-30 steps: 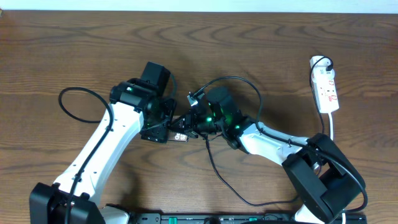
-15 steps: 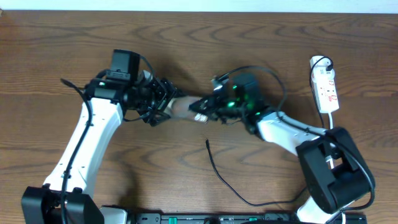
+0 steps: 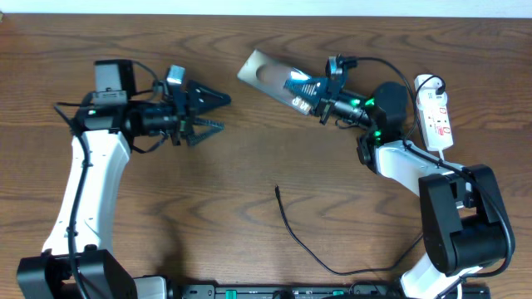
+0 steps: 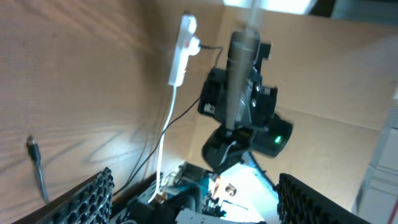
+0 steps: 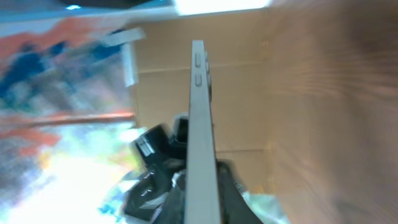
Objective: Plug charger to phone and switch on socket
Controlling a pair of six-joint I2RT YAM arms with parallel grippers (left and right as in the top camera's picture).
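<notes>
We have the right gripper [image 3: 306, 93] clenched on the flat tan-grey rectangular phone [image 3: 266, 75] at 12 o'clock, and the left gripper [image 3: 224, 114] released and empty at 10, so we'd send it to pinch the thin black charger [image 3: 277, 191] at 6, just behind its tip.

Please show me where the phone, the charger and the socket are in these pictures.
phone [image 3: 268, 77]: overhead view, its bare brownish part
charger [image 3: 278, 193]: overhead view, its plug tip
socket [image 3: 436, 116]: overhead view, middle of the strip
</notes>
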